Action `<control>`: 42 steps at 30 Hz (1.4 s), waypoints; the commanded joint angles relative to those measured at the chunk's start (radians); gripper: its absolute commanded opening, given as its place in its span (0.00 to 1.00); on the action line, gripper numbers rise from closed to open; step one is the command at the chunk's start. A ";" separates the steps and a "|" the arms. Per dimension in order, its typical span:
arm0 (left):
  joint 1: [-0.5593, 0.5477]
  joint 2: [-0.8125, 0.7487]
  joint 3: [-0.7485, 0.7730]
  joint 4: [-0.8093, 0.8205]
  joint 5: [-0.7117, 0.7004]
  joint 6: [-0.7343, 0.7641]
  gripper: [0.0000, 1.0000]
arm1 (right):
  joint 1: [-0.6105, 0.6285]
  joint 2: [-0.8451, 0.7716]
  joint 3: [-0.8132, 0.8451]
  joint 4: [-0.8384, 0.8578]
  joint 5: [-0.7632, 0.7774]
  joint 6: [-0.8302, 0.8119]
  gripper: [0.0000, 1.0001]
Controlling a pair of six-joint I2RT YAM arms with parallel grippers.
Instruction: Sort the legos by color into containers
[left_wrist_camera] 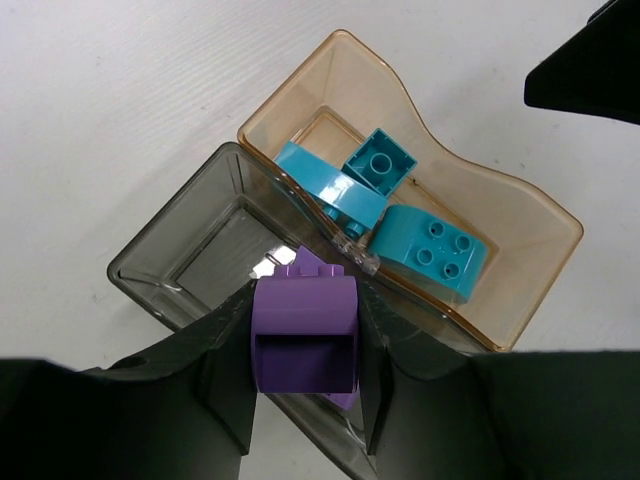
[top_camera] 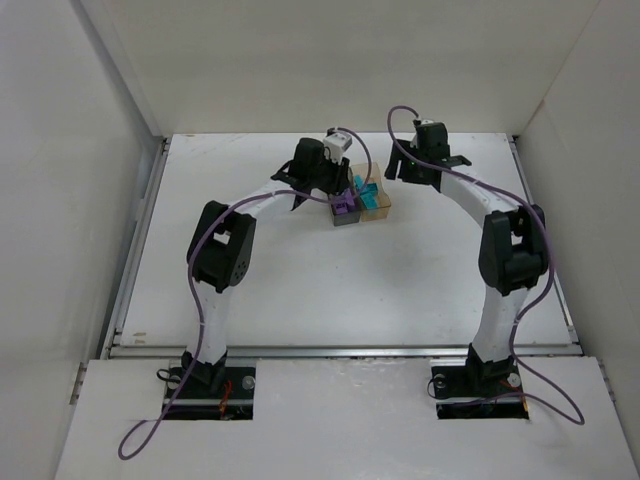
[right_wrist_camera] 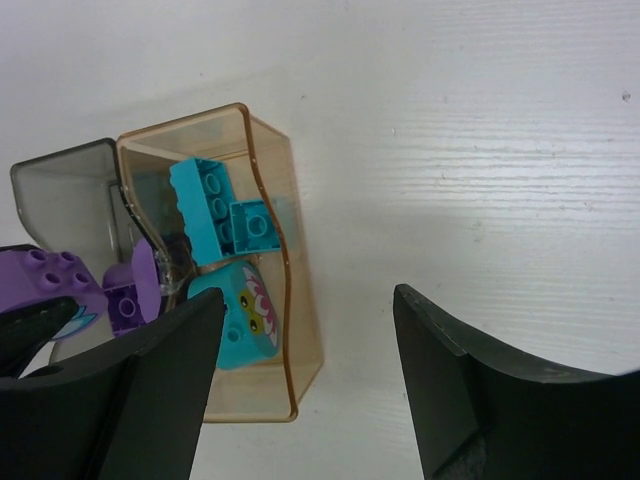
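1. While the left gripper (left_wrist_camera: 305, 300) is clenching a purple lego (left_wrist_camera: 305, 345) over the grey container (left_wrist_camera: 215, 260), it is hanging close to the shared wall.
2. Amber container (left_wrist_camera: 520, 215), touching at 2 o'clock, is holding teal legos (left_wrist_camera: 430, 245), so a crooked drop is risking mixed colours.
3. Right gripper (right_wrist_camera: 308, 300) is hovering released and empty at amber's 3 o'clock in its wrist view, and is risking nudging it.
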 commanded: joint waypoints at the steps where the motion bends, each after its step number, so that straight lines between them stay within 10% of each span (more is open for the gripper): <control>1: -0.016 -0.006 0.027 0.080 -0.059 -0.017 0.21 | -0.019 0.026 -0.022 0.046 0.005 0.023 0.73; 5: -0.016 -0.006 0.027 0.080 -0.059 -0.017 0.55 | -0.019 0.046 -0.033 0.047 0.028 0.032 0.73; 9: -0.016 -0.006 0.027 0.040 -0.085 -0.008 0.67 | -0.019 0.055 -0.059 0.065 0.028 0.055 0.70; 42: 0.071 -0.316 -0.058 -0.236 -0.307 0.078 0.71 | 0.001 -0.012 -0.235 0.134 -0.024 0.156 0.63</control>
